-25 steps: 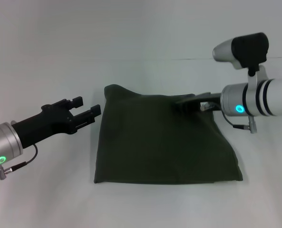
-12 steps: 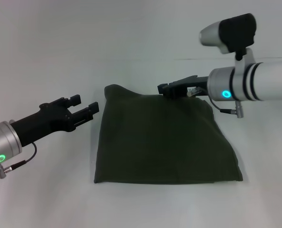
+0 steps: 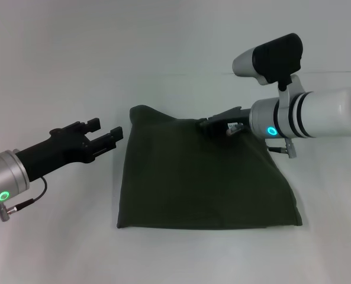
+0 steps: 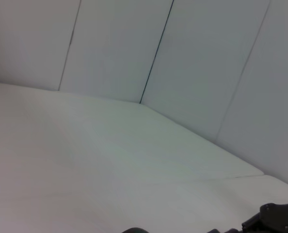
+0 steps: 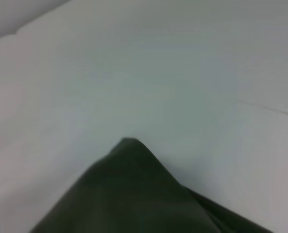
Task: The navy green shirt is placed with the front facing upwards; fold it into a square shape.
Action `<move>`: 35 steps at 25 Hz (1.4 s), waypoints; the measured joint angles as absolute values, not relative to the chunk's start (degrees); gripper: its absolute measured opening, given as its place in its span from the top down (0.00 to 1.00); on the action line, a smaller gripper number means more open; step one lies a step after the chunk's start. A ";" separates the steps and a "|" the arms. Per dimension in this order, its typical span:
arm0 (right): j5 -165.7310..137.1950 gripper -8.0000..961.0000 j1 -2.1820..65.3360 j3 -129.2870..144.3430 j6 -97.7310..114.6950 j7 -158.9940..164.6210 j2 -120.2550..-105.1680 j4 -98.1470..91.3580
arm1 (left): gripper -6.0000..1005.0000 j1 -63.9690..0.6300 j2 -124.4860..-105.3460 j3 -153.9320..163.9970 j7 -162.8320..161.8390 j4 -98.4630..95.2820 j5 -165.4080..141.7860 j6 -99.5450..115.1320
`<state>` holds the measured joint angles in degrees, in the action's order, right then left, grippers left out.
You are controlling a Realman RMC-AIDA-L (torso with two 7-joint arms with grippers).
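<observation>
Head view shows the navy green shirt [image 3: 202, 177] folded into a rough square on the white table [image 3: 57, 248], its near edge straight and flat, its far left corner rising to a small peak. No lettering shows on the dark olive cloth. Left of it, clear of the fabric, the left gripper [image 3: 107, 135] has its fingers parted around nothing. At the shirt's far edge sits the right gripper [image 3: 213, 122]; I cannot tell how it stands.
</observation>
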<state>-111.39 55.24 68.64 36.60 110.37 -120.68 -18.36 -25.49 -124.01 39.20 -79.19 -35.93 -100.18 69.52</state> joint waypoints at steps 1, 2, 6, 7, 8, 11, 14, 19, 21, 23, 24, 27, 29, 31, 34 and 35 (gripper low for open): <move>-111.37 0.99 55.27 69.02 36.25 110.37 -120.69 -18.06 | 0.31 -25.52 -124.01 39.20 -79.19 -35.83 -100.18 69.27; -111.35 0.99 55.32 69.54 35.72 110.37 -120.68 -17.65 | 0.31 -25.55 -124.01 39.20 -79.19 -35.71 -100.18 69.02; -111.47 0.99 55.35 70.61 35.02 110.49 -120.62 -17.03 | 0.31 -25.78 -124.00 39.20 -79.19 -35.51 -100.19 68.79; -111.46 0.99 55.23 70.61 35.01 110.51 -120.59 -17.02 | 0.31 -25.81 -123.99 39.20 -79.19 -35.52 -100.19 68.76; -111.40 0.99 55.00 70.61 34.96 110.50 -120.54 -17.08 | 0.31 -25.82 -123.97 39.20 -79.19 -35.51 -100.19 68.67; -110.96 0.99 53.91 70.61 34.94 110.06 -120.54 -18.59 | 0.31 -25.94 -123.94 39.20 -79.19 -35.44 -100.19 68.14; -108.67 0.99 52.21 70.59 35.51 108.55 -120.57 -21.39 | 0.31 -26.01 -123.93 39.19 -79.19 -35.42 -100.19 68.08; -105.11 0.99 48.68 69.92 40.28 107.92 -119.83 -25.91 | 0.31 -26.10 -123.99 39.20 -79.19 -35.42 -100.19 68.01; -105.22 0.99 47.13 69.76 43.09 108.76 -119.25 -27.40 | 0.31 -26.20 -124.00 39.20 -79.22 -35.41 -100.19 68.01; -105.35 0.99 45.74 69.73 45.52 109.88 -118.52 -28.06 | 0.31 -26.27 -124.01 39.20 -79.30 -35.42 -100.19 68.01; -105.40 0.99 45.03 69.72 46.48 110.52 -118.03 -28.17 | 0.31 -26.32 -124.01 39.20 -79.49 -35.42 -100.19 68.01; -105.48 0.99 43.22 69.70 47.79 112.42 -116.68 -28.31 | 0.31 -26.43 -124.01 39.19 -79.81 -35.42 -100.19 68.01; -105.48 0.99 42.40 69.69 47.81 113.05 -116.13 -28.29 | 0.31 -26.52 -124.01 39.21 -79.86 -35.41 -100.19 68.02; -105.53 0.99 41.90 69.69 47.39 113.17 -115.89 -28.00 | 0.31 -26.62 -124.01 39.31 -79.87 -35.28 -100.19 68.02; -105.74 0.99 41.70 69.81 45.72 113.04 -115.87 -27.48 | 0.31 -26.92 -124.02 39.46 -79.89 -34.66 -100.19 68.02; -105.86 0.99 41.73 69.90 45.28 112.95 -115.96 -27.41 | 0.31 -26.99 -124.02 39.51 -79.89 -34.56 -100.19 68.03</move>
